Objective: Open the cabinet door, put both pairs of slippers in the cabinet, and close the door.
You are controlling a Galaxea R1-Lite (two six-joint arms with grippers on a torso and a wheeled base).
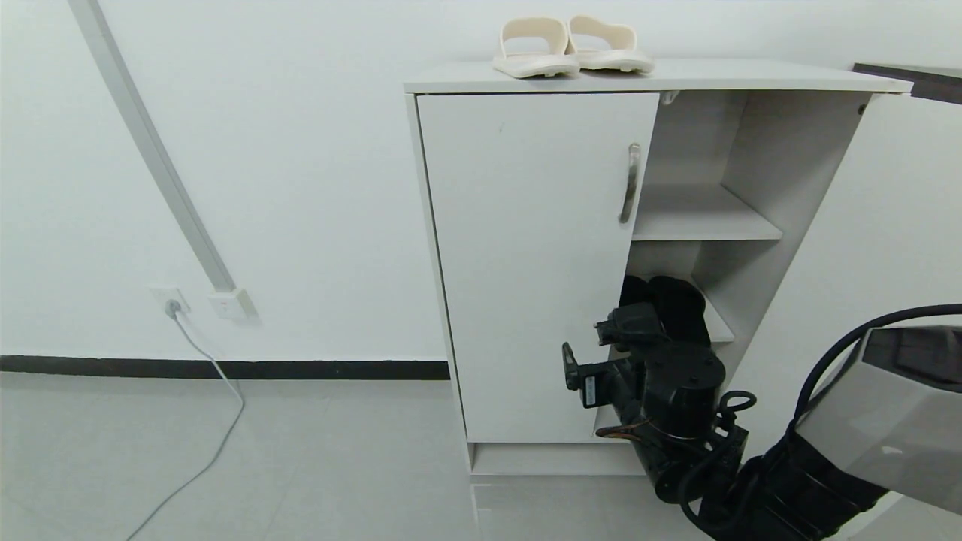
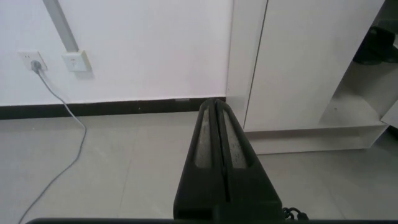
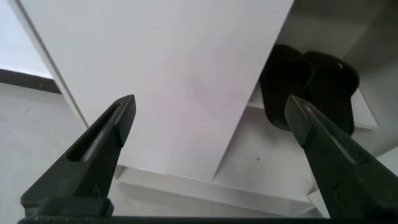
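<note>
The cabinet [image 1: 751, 75] stands against the wall. Its left door [image 1: 526, 263] is closed and its right door [image 1: 864, 248] is swung wide open toward 3 o'clock. A metal handle [image 1: 630, 184] runs upright along the left door's edge.

The cream pair [image 1: 571, 49] sits side by side on the cabinet top, at 12 o'clock in the head view. The black pair [image 1: 673, 304] lies inside on the lower shelf [image 1: 721, 330], partly hidden behind the left door's edge. The upper shelf [image 1: 699, 218] is above it.

The right gripper [image 1: 590, 346] hangs at about 5 o'clock in the head view, in front of the left door's lower corner and just below the black pair. Its fingers [image 3: 118, 124] are spread wide with nothing between them. Past them, its wrist view shows the door [image 3: 174, 74] and the black pair [image 3: 311, 87].

The left gripper [image 2: 215, 109] is pressed together on nothing and held low, pointing over the floor toward the cabinet's foot.

On the wall at 9 o'clock is a socket [image 1: 171, 304], with a cable [image 1: 218, 421] trailing down to the floor.
</note>
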